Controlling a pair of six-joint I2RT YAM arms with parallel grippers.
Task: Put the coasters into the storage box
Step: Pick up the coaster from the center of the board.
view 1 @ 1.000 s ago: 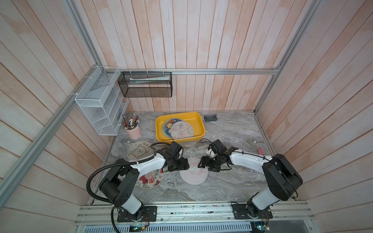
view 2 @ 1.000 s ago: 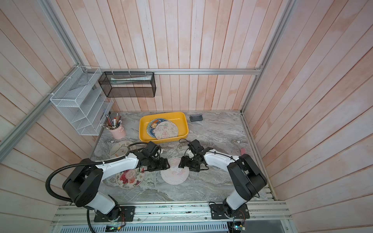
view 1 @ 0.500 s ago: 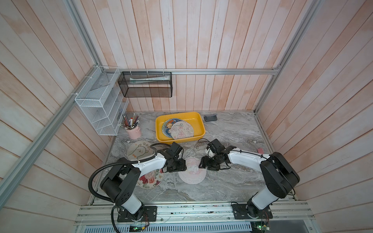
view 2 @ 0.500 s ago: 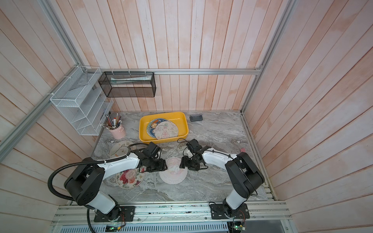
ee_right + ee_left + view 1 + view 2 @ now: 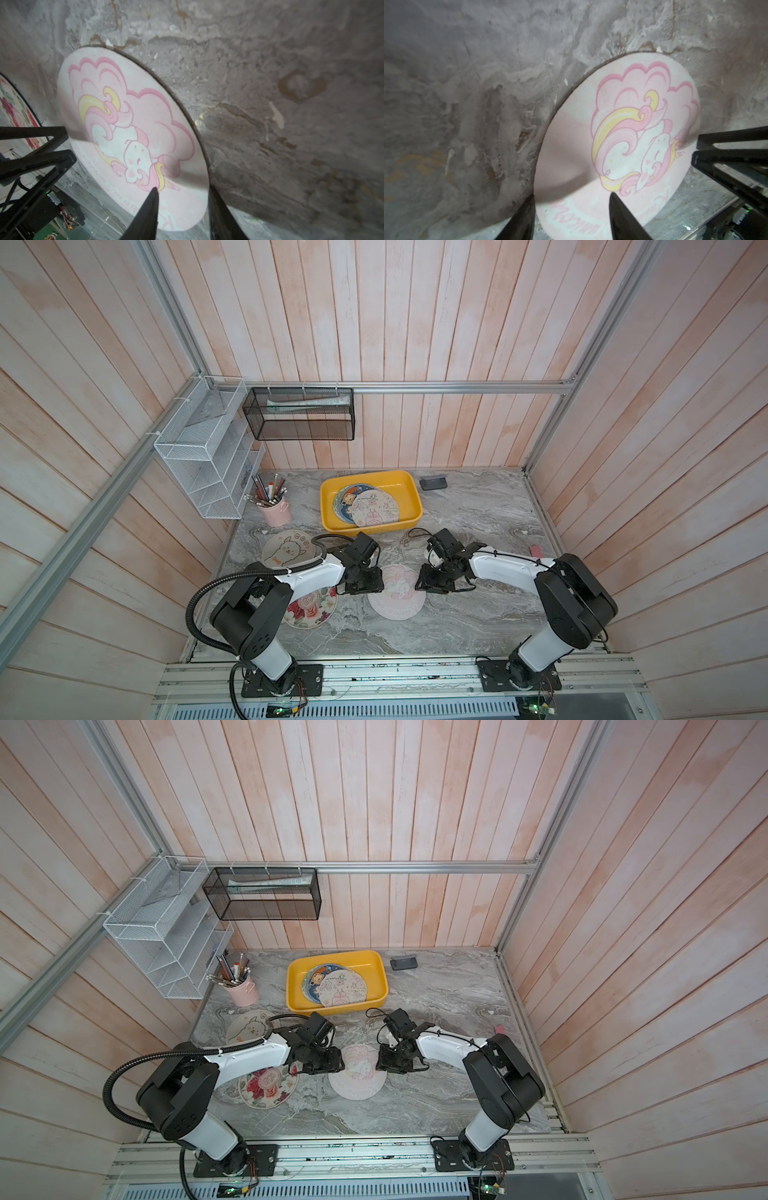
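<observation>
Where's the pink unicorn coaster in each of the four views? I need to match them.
Top view: pink unicorn coaster lies between left gripper and right gripper.
Top view: same spot.
Left wrist: coaster beyond the left gripper's fingertips, right gripper opposite.
Right wrist: coaster beyond the right gripper's fingertips, left gripper opposite.
Shared landmark: the two grippers flanking it.

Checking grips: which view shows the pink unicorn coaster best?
Right wrist: the unicorn coaster is large, nearly whole, print sharp. Left wrist shows it large too, with more cut off. Both top views show it small, sides hidden.
</observation>
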